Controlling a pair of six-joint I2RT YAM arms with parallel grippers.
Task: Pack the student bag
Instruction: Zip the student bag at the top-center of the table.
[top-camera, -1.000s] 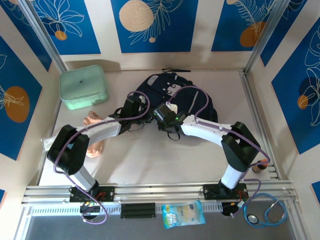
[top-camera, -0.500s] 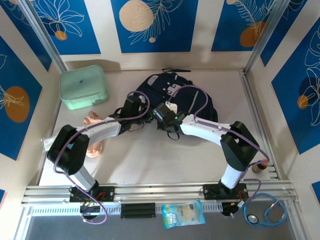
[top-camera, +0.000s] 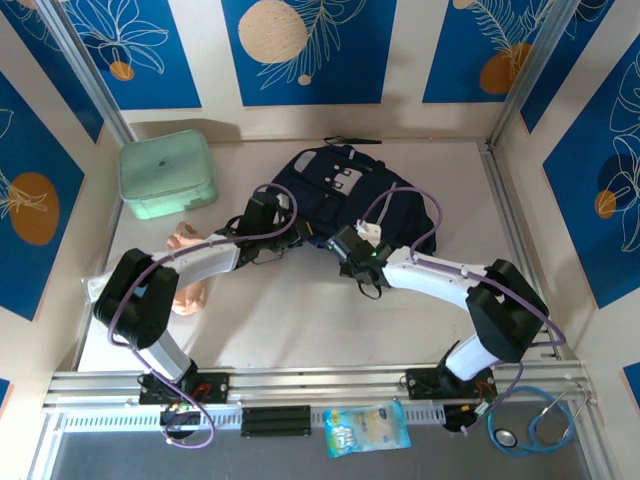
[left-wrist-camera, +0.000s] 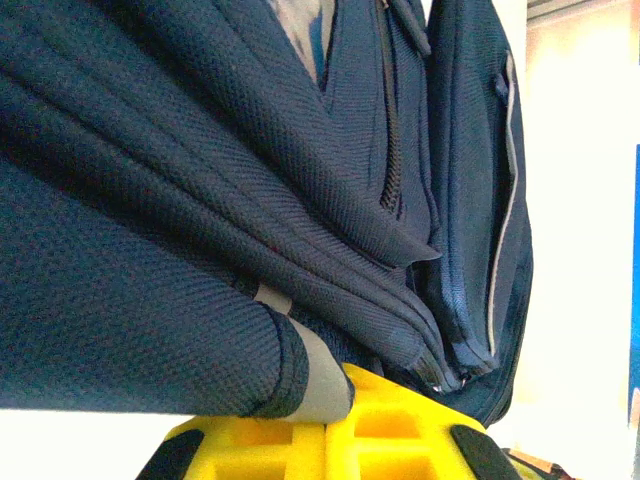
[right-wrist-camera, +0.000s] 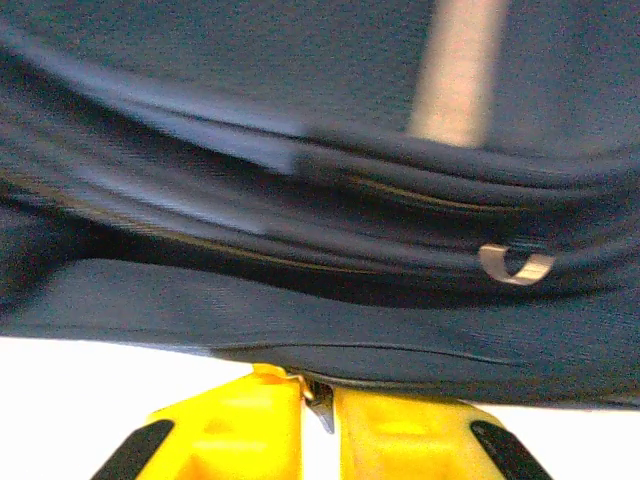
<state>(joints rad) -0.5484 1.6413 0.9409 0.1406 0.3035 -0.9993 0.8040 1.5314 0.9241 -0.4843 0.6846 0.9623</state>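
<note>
At the bottom of the left wrist view, the yellow fingers of the left gripper are squeezed together on a fold of the student bag, right where a grey strip edges the cloth. The right gripper has its yellow fingers almost together too. They pinch the bag's bottom edge, with a small silver bit caught between them. A silver ring sits on the bag just above. Thick blue folds stand right in front of both grippers and block what lies behind. From above, the dark blue bag lies at the far middle of the table, and both grippers meet it at its near side. A mint green box stands well apart at the far left, with a peach soft thing near it. A snack packet and a blue stethoscope lie by the front rail.
</note>
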